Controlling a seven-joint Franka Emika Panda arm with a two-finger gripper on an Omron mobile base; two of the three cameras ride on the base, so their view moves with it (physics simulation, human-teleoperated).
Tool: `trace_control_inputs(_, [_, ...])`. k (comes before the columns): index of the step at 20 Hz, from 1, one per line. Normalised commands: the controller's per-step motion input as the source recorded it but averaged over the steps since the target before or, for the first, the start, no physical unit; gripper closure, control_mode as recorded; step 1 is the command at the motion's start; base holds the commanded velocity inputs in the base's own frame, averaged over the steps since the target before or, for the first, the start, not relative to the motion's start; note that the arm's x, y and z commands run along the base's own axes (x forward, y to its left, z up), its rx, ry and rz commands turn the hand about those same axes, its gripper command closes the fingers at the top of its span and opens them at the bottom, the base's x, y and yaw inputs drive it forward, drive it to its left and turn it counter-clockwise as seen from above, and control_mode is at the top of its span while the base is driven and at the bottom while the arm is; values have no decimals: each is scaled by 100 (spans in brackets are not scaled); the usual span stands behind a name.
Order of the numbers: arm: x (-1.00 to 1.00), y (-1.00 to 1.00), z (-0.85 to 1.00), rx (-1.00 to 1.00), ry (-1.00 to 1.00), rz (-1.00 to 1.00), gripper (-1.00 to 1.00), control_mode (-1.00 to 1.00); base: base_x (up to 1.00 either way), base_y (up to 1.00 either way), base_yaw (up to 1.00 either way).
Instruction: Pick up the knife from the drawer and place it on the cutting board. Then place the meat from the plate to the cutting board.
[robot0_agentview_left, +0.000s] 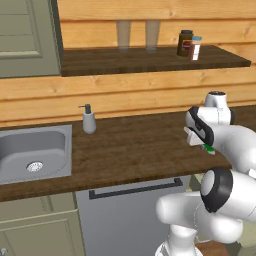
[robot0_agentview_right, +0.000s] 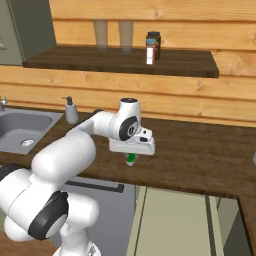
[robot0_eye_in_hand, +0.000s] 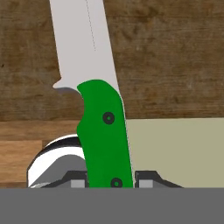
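A: What is seen nearest the hand camera?

B: The green-handled knife with a pale steel blade (robot0_eye_in_hand: 98, 109) is clamped at its handle between the two dark fingertips (robot0_eye_in_hand: 76, 179) of the gripper (robot0_eye_in_hand: 109, 181); the blade is pointed away over the dark wooden counter (robot0_eye_in_hand: 175, 57).

A: What is found around it?

B: The gripper (robot0_agentview_right: 131, 159) is held above the counter's front edge. A grey soap dispenser (robot0_agentview_left: 88, 120) beside the steel sink (robot0_agentview_left: 32, 152) is set well apart.
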Motion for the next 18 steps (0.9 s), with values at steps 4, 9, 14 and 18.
trace_control_inputs(4, [-3, 0, 0, 0, 0, 0, 100, 100, -6, 0, 0])
trace_control_inputs(9, [0, 0, 0, 0, 0, 0, 100, 100, -22, 18, 2])
trace_control_inputs(14, [0, 0, 0, 0, 0, 0, 100, 100, -13, 40, 8])
trace_control_inputs(18, [0, 0, 0, 0, 0, 0, 100, 100, -16, 59, 10])
